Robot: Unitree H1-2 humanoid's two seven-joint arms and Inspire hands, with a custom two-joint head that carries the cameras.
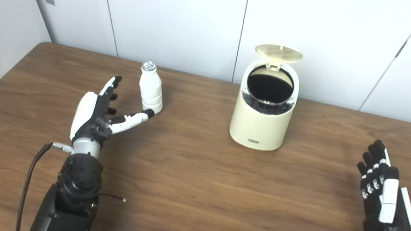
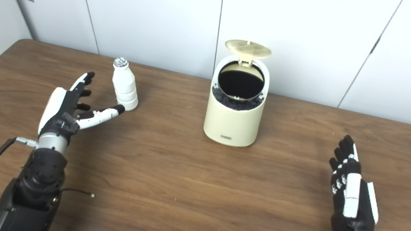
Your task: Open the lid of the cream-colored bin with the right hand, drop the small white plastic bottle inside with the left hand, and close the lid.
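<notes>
White wall panels behind, wood-grain table (image 1: pixel 193 195) filling most of both head views. Cream-colored bin (image 1: pixel 262 116) stands upright near the back-centre of the table, close to the wall. Its lid (image 1: pixel 278 53) is flipped up on the rear hinge and stands roughly vertical above the rim, ribbed underside facing the cameras. Bin mouth is fully exposed, interior dark, black liner bunched along the front of the rim; can't tell what, if anything, is inside. Small label plate low on the bin's front face. Small white plastic bottle (image 1: pixel 151 88) is on the table left of the bin, well apart from it, upright with a slight lean, silver cap on top. Left hand (image 1: pixel 97 113) sits just left of and in front of the bottle, fingers spread and pointing toward the wall, thumb stretched out to the right with its tip at the bottle's base; contact or a small gap there, can't tell. Hand is empty, nothing gripped. Black cable loops off the left wrist. Right hand (image 1: pixel 383 191) is on the far right side, well clear of the bin, back of hand facing right, fingers extended close together and pointing toward the wall, holding nothing. Bottle is outside the bin.
</notes>
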